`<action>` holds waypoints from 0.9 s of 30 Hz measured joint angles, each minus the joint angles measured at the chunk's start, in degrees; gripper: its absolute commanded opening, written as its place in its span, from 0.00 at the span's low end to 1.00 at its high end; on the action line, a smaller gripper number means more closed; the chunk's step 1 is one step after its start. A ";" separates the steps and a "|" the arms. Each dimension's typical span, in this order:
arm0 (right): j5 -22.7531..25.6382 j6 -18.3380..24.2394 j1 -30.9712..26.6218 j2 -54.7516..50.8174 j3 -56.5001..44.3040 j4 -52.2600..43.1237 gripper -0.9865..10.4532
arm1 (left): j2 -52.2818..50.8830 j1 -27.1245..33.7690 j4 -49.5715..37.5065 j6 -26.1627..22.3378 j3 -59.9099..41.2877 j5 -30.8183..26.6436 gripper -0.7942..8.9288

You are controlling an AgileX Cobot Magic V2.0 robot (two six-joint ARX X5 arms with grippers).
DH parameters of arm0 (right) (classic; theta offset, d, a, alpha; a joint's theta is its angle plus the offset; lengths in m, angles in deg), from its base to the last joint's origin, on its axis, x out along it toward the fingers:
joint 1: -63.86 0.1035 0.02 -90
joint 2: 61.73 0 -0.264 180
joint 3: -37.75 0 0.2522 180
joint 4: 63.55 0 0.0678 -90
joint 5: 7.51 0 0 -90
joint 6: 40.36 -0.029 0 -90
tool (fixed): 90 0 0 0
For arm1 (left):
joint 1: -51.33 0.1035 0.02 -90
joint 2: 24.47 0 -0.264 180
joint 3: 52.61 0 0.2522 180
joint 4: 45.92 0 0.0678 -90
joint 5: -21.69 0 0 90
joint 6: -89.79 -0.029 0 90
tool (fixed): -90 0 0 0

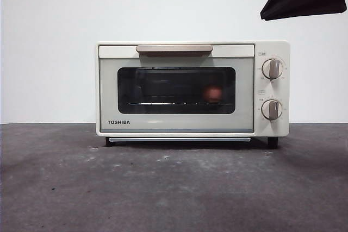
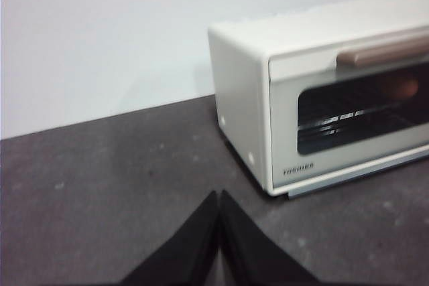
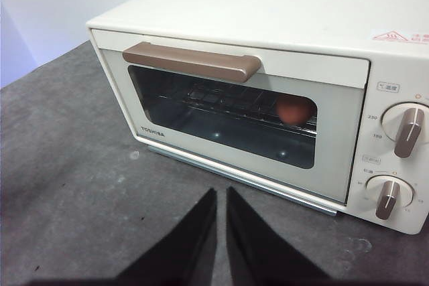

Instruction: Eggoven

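Jaws clenched, empty, on left gripper (image 2: 219,232) and right gripper (image 3: 221,232) | egg (image 3: 295,109) on rack inside closed oven (image 3: 268,92), mid-counter | we judge egg light, slippery, fragile: cradle sides gently | open by handle (image 3: 191,62)

— Underneath everything? Dark grey table (image 1: 174,188), matte, flecked with pale scuffs.

— Resting directly on it? Cream toaster oven (image 1: 190,88), standing upright on short black feet, at twelve o'clock, close against the white wall.

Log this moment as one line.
reddish-brown egg: inside cream toaster oven | door: closed | left gripper: shut | right gripper: shut
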 measured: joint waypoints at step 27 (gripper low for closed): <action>0.00 0.00 0.00 0.00 0.00 -0.02 0.09 | -14.73 0.48 9.97 3.06 -10.62 -0.15 0.09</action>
